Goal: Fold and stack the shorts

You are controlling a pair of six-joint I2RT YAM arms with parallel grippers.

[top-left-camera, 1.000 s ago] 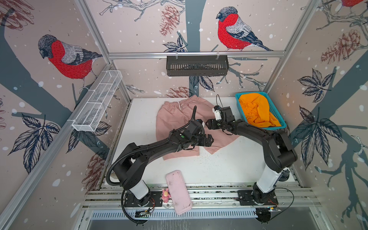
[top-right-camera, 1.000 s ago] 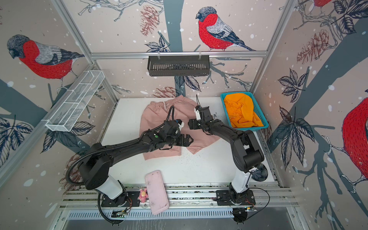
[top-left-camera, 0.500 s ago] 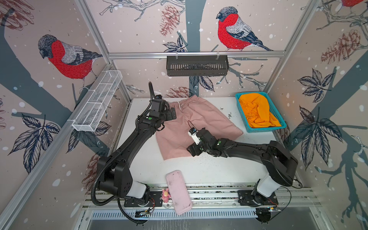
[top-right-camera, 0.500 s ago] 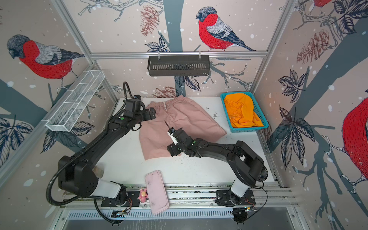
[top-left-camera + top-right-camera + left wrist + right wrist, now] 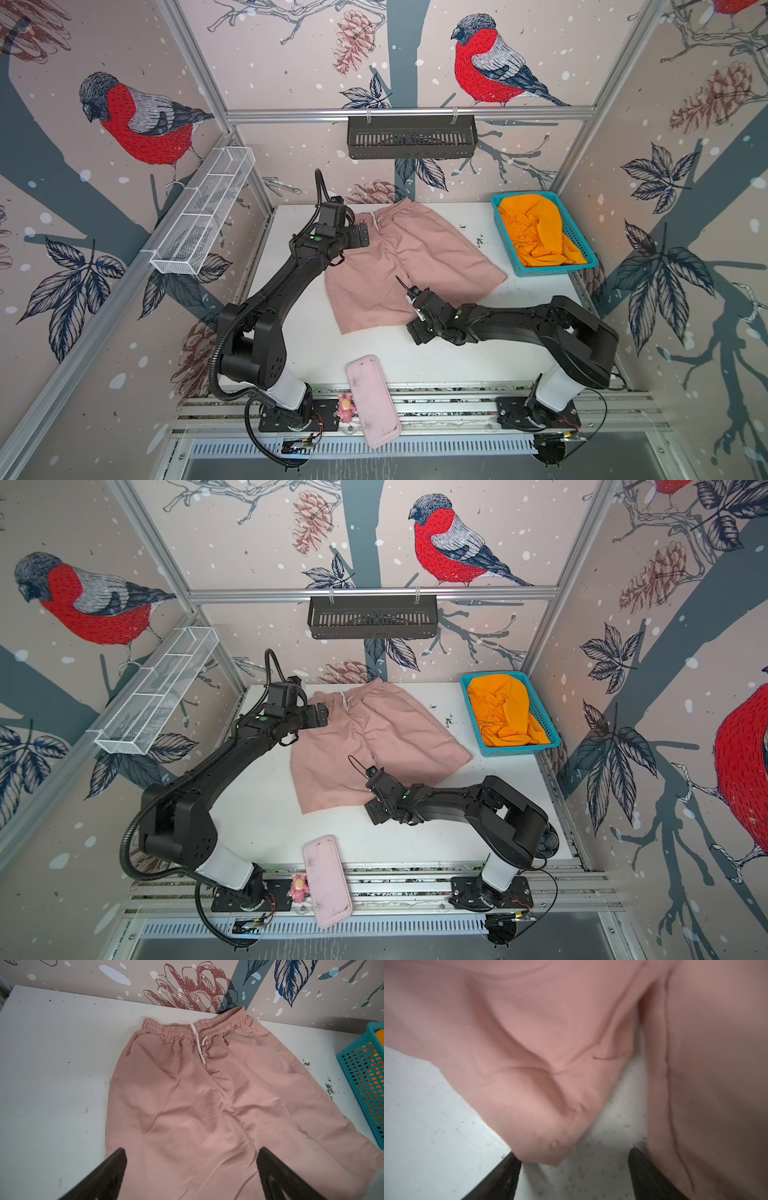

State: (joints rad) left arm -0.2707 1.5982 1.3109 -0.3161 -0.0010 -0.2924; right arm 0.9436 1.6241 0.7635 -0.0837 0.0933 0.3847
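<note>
1. White surface [image 5: 320,357], bird-print walls on three sides; both garments sit toward the back.
2. Pink shorts [image 5: 399,266] lie spread flat mid-surface, with the waistband toward the back wall, the legs toward the arms and the drawstring [image 5: 200,1049] facing up. Judged: laid open so a fold can start. No fold made yet.
3. Orange shorts [image 5: 536,232] lie crumpled in the teal basket [image 5: 555,271] at far right, well apart from both arms. Presumably parked until the pink pair is done.
4. Left end effector [image 5: 360,237]: jaws apart, empty, over the pink pair's waist-side corner.
5. Right end effector [image 5: 574,1157]: jaws apart, a hem corner lying just at one finger, nothing clamped. Likely posed to pinch the leg hem for folding.
</note>
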